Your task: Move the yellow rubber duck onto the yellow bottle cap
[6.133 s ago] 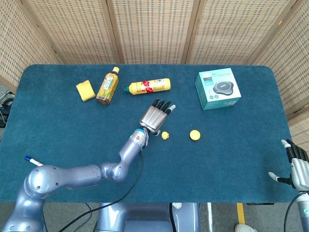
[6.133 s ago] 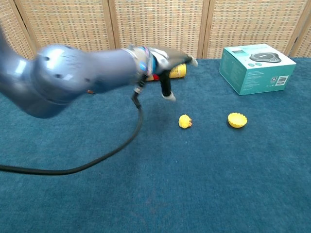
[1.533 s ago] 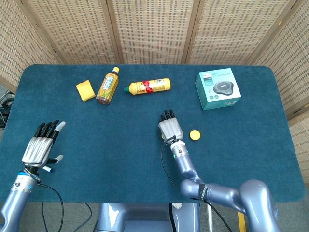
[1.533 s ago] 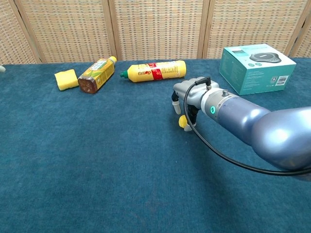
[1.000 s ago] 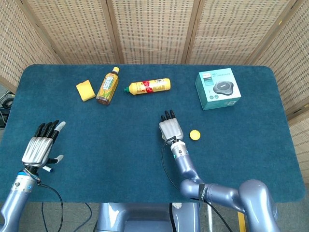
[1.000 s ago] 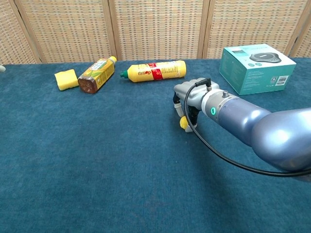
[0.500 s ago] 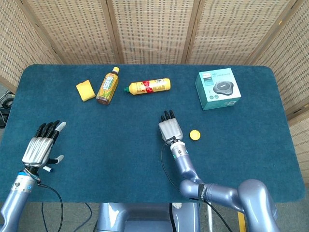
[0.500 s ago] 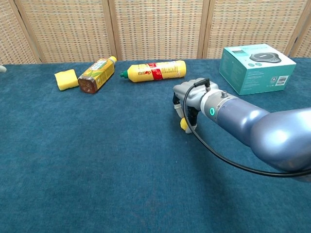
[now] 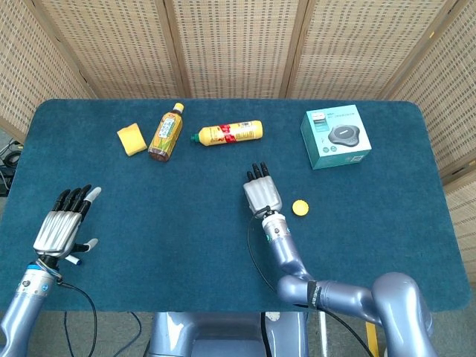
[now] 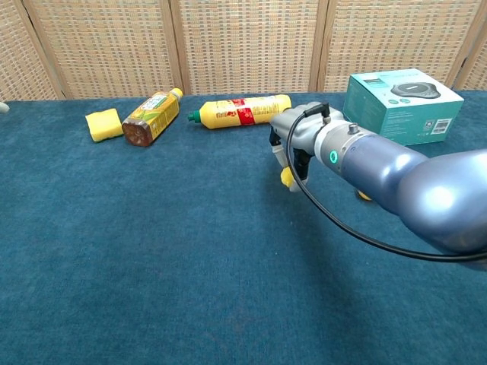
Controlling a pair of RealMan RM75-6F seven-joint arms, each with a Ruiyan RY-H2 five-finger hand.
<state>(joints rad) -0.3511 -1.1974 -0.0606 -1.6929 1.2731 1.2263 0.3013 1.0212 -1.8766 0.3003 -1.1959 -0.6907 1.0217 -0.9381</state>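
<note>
The small yellow rubber duck (image 10: pixel 286 178) hangs just under my right hand (image 10: pixel 298 143), pinched between its fingers and a little above the blue cloth. From the head view the right hand (image 9: pixel 262 195) covers the duck entirely. The yellow bottle cap (image 9: pixel 300 207) lies flat on the cloth just right of that hand; in the chest view only a sliver of the cap (image 10: pixel 364 196) shows behind my right forearm. My left hand (image 9: pixel 64 226) rests far off at the front left, fingers spread, holding nothing.
Along the back lie a yellow sponge (image 9: pixel 132 139), a tea bottle (image 9: pixel 165 132) and a yellow squeeze bottle (image 9: pixel 229 132) on its side. A teal box (image 9: pixel 335 137) stands at the back right, beyond the cap. Wicker screens close off the far side.
The left arm has withdrawn from the duck to the front left, and the right arm has come in. Over the last second the right hand has lifted slightly with the duck.
</note>
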